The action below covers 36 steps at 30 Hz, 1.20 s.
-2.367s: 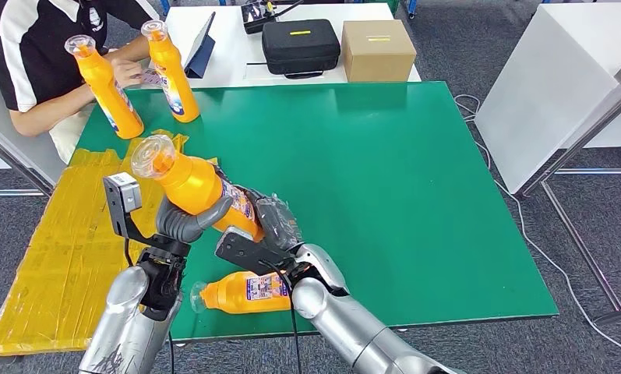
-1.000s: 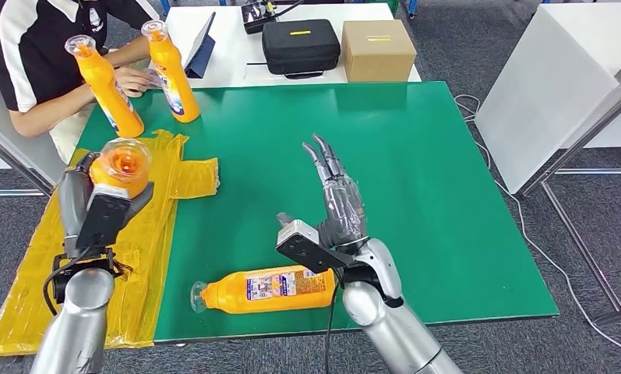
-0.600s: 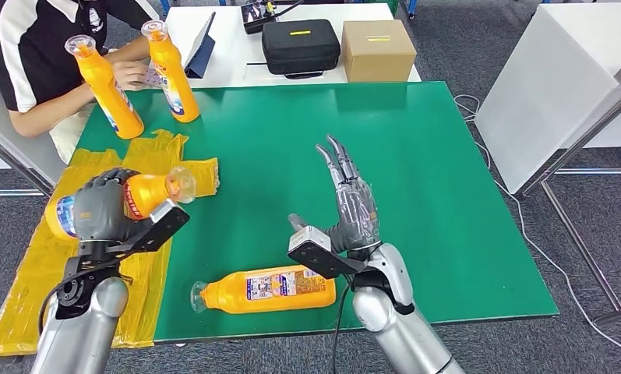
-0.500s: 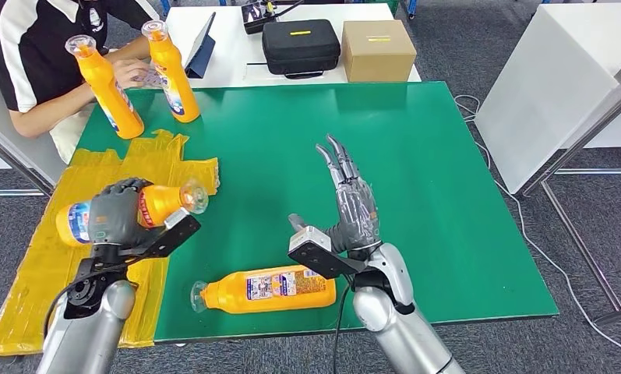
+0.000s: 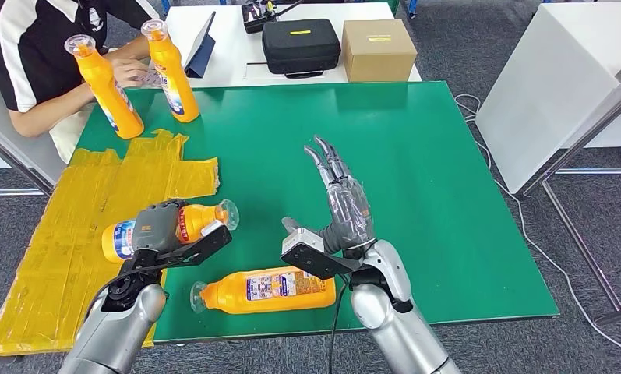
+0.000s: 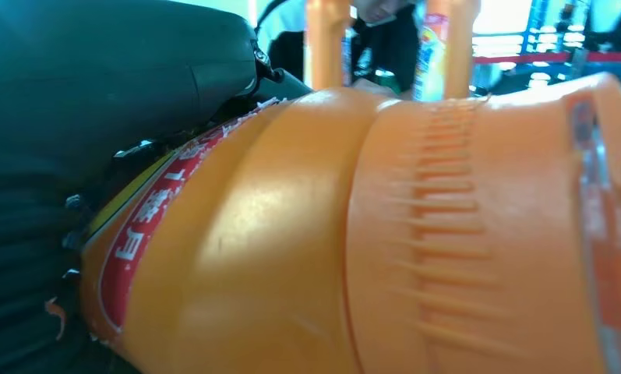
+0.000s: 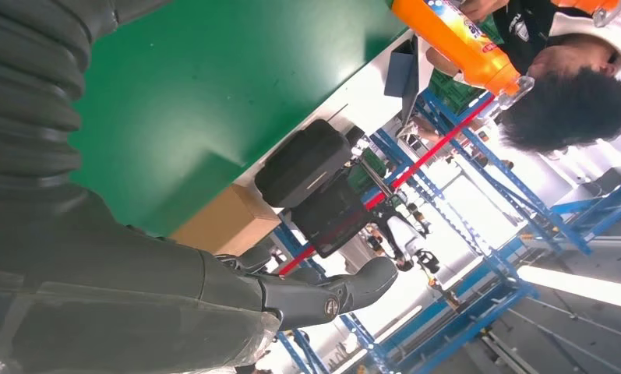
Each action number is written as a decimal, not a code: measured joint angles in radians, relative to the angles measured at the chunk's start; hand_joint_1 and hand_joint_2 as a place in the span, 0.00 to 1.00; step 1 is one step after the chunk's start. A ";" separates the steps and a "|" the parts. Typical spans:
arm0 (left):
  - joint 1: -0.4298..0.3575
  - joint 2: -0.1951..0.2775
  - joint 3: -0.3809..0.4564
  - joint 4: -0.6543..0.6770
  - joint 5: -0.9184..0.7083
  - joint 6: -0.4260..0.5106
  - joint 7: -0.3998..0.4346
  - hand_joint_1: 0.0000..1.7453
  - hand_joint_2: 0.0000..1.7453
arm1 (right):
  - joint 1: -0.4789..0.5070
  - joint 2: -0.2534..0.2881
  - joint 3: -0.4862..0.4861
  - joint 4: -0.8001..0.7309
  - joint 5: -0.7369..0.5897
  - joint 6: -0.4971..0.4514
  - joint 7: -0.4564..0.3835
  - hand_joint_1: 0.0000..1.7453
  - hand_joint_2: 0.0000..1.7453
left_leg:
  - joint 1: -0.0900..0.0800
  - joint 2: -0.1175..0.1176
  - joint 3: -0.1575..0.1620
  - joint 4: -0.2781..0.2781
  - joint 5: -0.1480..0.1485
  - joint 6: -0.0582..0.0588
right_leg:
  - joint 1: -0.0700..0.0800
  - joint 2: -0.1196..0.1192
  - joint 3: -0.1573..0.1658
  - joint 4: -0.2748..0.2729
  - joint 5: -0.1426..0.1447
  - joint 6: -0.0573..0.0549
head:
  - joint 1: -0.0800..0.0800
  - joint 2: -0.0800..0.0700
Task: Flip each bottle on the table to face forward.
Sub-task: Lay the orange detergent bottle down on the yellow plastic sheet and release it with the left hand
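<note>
My left hand [image 5: 157,227] grips an orange bottle [image 5: 192,220] lying sideways low over the table's left side, cap toward the right; the left wrist view shows that bottle [image 6: 354,234] close up. A second orange bottle [image 5: 268,289] lies on its side near the front edge, cap to the left. My right hand [image 5: 342,204] is raised above the green table [image 5: 416,156] just behind it, fingers straight and apart, holding nothing. Two more orange bottles [image 5: 104,86] [image 5: 171,72] stand upright at the far left corner.
A person [image 5: 34,54] sits at the far left corner, a hand by the upright bottles. Yellow plastic sheeting [image 5: 65,234] covers the table's left edge. A black case [image 5: 300,45], a cardboard box [image 5: 378,49] and a tablet [image 5: 201,37] sit on the white table behind.
My left hand took the bottle away from my right hand, swung it left, then tipped it onto its side and carried it down and right toward the table. My right hand opened and rose.
</note>
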 joint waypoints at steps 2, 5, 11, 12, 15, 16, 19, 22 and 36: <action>-0.004 0.001 -0.010 0.014 -0.004 -0.002 -0.006 0.26 1.00 | 0.000 0.000 -0.001 0.000 -0.003 0.000 0.004 0.00 1.00 | 0.000 0.001 0.000 0.000 0.000 0.000 | 0.000 0.000 0.000 0.000 0.000 0.000 | 0.000 0.000; -0.009 0.001 -0.013 0.037 -0.014 -0.013 -0.025 0.00 1.00 | 0.000 0.000 -0.001 0.000 -0.010 -0.001 0.015 0.00 1.00 | 0.000 0.000 0.000 0.000 0.000 0.000 | 0.000 0.000 0.000 0.000 0.000 0.000 | 0.000 0.000; -0.022 -0.010 0.000 0.081 -0.045 -0.030 -0.051 0.00 0.00 | -0.009 0.000 0.003 0.000 -0.026 -0.001 0.039 0.00 1.00 | 0.000 0.000 0.000 0.000 0.000 0.000 | 0.000 0.000 0.000 0.000 0.000 0.000 | 0.000 0.000; -0.022 -0.011 0.004 0.084 -0.052 -0.034 -0.051 0.00 0.00 | -0.010 0.000 0.004 0.000 -0.028 -0.002 0.042 0.00 1.00 | 0.000 0.000 0.000 0.000 0.000 0.000 | 0.000 0.000 0.000 0.000 0.000 0.000 | 0.000 0.000; -0.021 -0.018 0.019 0.087 -0.059 -0.051 -0.054 0.00 0.00 | -0.011 0.000 0.007 0.000 -0.030 -0.002 0.046 0.00 1.00 | 0.000 0.000 0.000 0.000 0.000 0.000 | 0.000 0.000 0.000 0.000 0.000 0.000 | 0.000 0.000; -0.021 -0.021 0.025 0.087 -0.059 -0.058 -0.056 0.00 0.00 | -0.012 0.000 0.007 0.000 -0.031 -0.002 0.048 0.00 1.00 | 0.000 0.000 0.000 0.000 0.000 0.000 | 0.000 0.000 0.000 0.000 0.000 0.000 | 0.000 0.000; -0.020 -0.029 0.040 0.087 -0.060 -0.071 -0.062 0.00 0.00 | -0.012 0.001 0.008 0.000 -0.033 -0.001 0.051 0.00 1.00 | 0.000 0.000 0.000 0.000 0.000 0.000 | 0.000 0.000 0.000 0.000 0.000 0.000 | 0.000 0.000; -0.020 -0.035 0.051 0.087 -0.061 -0.076 -0.064 0.00 0.00 | -0.012 0.001 0.010 0.000 -0.034 0.000 0.052 0.00 1.00 | 0.000 0.000 0.000 0.000 0.000 0.000 | 0.000 0.000 0.000 0.000 0.000 0.000 | 0.000 0.000; 0.091 -0.083 0.165 -0.209 0.567 -0.356 -0.320 0.00 0.00 | 0.015 0.002 0.013 0.000 0.003 0.012 0.058 0.00 1.00 | -0.001 0.001 -0.001 0.000 0.000 0.000 | 0.000 0.000 0.000 0.000 0.000 0.000 | 0.000 0.000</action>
